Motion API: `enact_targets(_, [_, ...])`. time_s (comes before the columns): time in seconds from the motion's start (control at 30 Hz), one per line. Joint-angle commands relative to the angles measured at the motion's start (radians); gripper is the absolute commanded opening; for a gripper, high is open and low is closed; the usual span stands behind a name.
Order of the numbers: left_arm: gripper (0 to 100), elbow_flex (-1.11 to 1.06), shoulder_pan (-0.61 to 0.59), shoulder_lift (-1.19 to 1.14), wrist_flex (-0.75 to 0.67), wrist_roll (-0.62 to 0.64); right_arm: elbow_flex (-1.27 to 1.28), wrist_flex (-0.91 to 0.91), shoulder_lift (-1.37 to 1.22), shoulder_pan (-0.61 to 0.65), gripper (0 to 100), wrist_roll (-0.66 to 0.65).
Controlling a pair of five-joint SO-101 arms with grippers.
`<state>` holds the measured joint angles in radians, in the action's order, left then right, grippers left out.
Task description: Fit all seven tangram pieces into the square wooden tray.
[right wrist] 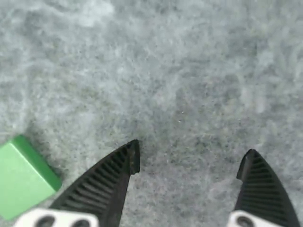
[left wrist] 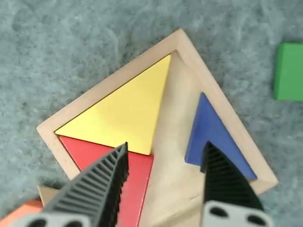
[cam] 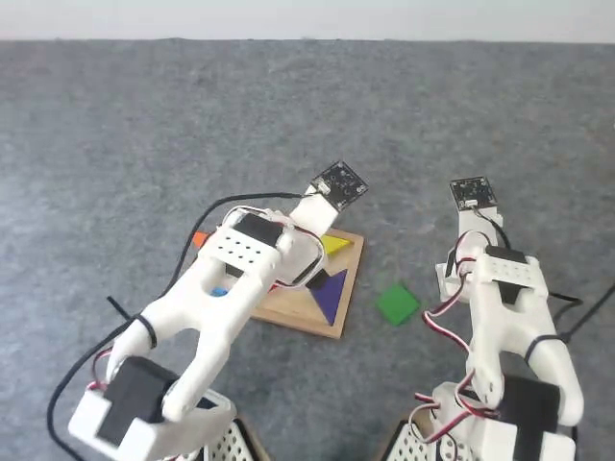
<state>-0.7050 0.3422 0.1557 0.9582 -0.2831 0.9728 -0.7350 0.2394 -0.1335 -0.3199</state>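
Item, right fingers [right wrist: 109,182]: spread wide, empty, hanging low over bare counter [right wrist: 189,71], with the green square [right wrist: 23,182] just beside one tip. Item, green square: loose and flat on the counter, between the right arm and the tray [cam: 352,280], touching neither; judged the handiest piece for the step in hand. Item, tray: square, wooden, lying cornerwise to the arms, part-filled. Item, left fingers [left wrist: 106,179]: parted, holding nothing, poised above the tray's middle. Contents, nearest first: blue triangle [left wrist: 208,132] along one rim; red triangle [left wrist: 128,175], partly behind a finger; yellow triangle [left wrist: 123,113] in the far corner, edge to edge with the red. A strip of bare wood runs between yellow and blue. Item, orange piece [cam: 200,239]: outside the tray, just beside its far rim on the left arm's side, shape hidden by the arm. Count: three seated, four wanting, at least three of those seen. Handling note: the square is best taken by the right fingers, turned so they close on two opposite flat sides rather than on corners, and low on the block. It should be carried level, lined up with the seated edges above the bare wood, lowered flat, and released only once it sits down. The left fingers would do well to clear the tray first. Hazard: the tray looks unfixed and may slide if a piece is pushed in sideways.
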Motion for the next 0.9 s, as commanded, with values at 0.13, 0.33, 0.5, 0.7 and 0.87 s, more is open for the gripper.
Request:
enact_targets(0.13, [25, -0.013, 0.051, 0.049, 0.066, -0.025, -0.005, 0.016, 0.048, -0.004, 33.6, 0.002])
enact_targets(0.33, [25, -0.027, 0.103, 0.018, 0.072, -0.066, -0.003, 0.015, 0.048, 0.013, 33.6, 0.002])
enact_targets(0.5, [25, -0.025, 0.103, -0.051, 0.071, -0.071, -0.003, 0.015, 0.048, 0.013, 33.6, 0.002])
enact_targets(0.7, [25, 0.002, 0.107, -0.132, 0.035, -0.071, -0.003, 0.012, 0.048, 0.015, 33.6, 0.002])
enact_targets(0.87, [25, 0.071, 0.104, -0.236, 0.034, -0.064, -0.003, 0.010, 0.048, 0.015, 33.6, 0.002])
